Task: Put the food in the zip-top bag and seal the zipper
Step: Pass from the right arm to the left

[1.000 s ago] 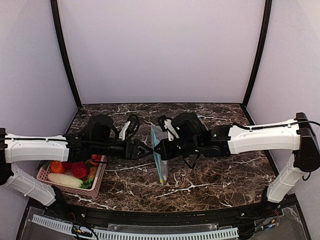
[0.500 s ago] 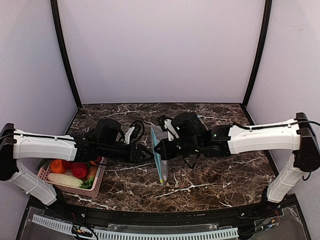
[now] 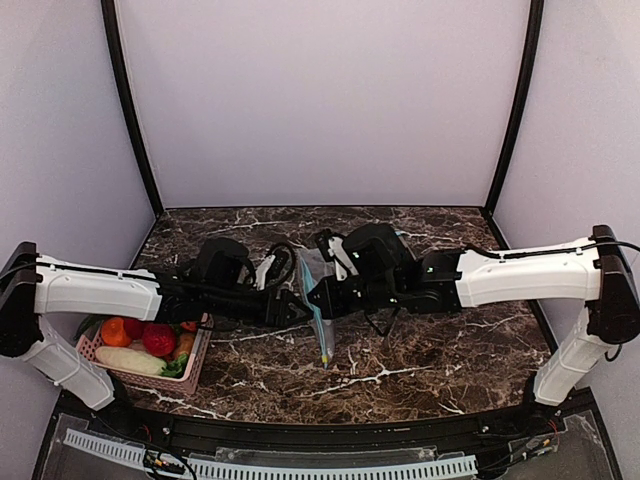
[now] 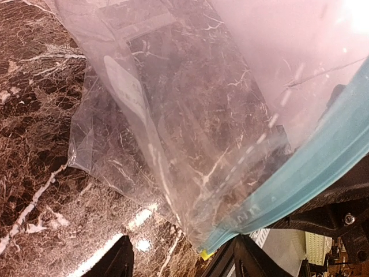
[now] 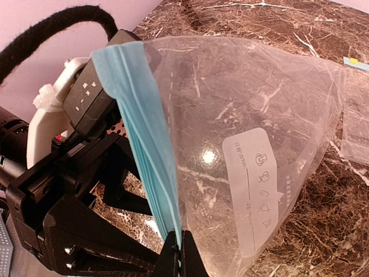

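The clear zip-top bag (image 3: 320, 318) hangs above the table between both arms, its white label (image 5: 253, 190) facing the right wrist camera. My right gripper (image 5: 180, 257) is shut on its teal zipper (image 5: 144, 133), which stands on edge. My left gripper (image 4: 179, 264) is open. Its two dark fingers (image 4: 115, 262) straddle the bag's lower zipper corner, where a small yellow tab (image 4: 204, 254) shows. In the top view the left gripper (image 3: 296, 308) meets the right gripper (image 3: 313, 297) at the bag. The food (image 3: 150, 345) lies in the basket at the left: a red round piece, an orange one, a long pale one and green bits.
The pink plastic basket (image 3: 200, 352) stands at the table's near left, under the left arm. Another sheet of clear plastic (image 5: 353, 135) lies flat on the dark marble table (image 3: 430, 350) beyond the held bag.
The left arm has reached to the right, bringing its gripper up to the bag's zipper edge. The right arm and the bag have stayed in place.
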{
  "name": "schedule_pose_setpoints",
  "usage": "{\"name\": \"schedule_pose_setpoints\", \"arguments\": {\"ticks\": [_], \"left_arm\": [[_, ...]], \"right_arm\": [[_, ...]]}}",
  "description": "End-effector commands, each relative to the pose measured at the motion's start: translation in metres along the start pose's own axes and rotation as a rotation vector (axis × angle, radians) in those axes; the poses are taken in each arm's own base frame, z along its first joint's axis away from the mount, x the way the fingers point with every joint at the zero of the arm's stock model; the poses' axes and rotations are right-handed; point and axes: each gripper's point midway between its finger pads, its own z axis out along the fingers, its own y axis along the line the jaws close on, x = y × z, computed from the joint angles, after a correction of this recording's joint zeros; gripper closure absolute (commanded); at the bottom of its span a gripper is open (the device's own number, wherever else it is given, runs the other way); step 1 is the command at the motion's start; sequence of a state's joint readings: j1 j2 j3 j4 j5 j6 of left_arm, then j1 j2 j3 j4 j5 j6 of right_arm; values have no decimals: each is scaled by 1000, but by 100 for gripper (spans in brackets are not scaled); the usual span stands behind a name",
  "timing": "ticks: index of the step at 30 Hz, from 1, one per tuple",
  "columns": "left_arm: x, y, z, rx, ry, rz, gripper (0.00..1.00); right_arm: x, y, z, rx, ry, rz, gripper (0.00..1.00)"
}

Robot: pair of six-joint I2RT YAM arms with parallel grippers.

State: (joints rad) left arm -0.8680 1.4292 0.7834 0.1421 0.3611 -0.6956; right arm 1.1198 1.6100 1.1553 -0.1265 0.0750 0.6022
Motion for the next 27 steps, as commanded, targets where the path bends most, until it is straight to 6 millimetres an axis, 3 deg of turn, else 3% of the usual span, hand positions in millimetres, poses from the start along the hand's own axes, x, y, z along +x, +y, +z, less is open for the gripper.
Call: {"name": "schedule_pose_setpoints", "arguments": {"ticks": [1, 9, 16, 27], "left_arm": [[-9, -15, -1, 40, -18, 14, 40], [-13, -21, -6, 65, -48, 26, 37], [-13, -15, -4, 35, -48, 16, 37], [-15, 28, -10, -194, -97, -2, 59]], "right_arm": [[-17, 18, -7, -48, -49, -6, 100], [-14, 17, -4, -46, -40, -4, 100], [-16, 19, -5, -51, -43, -5, 100], [-12, 18, -5, -51, -35, 0, 100]]}}
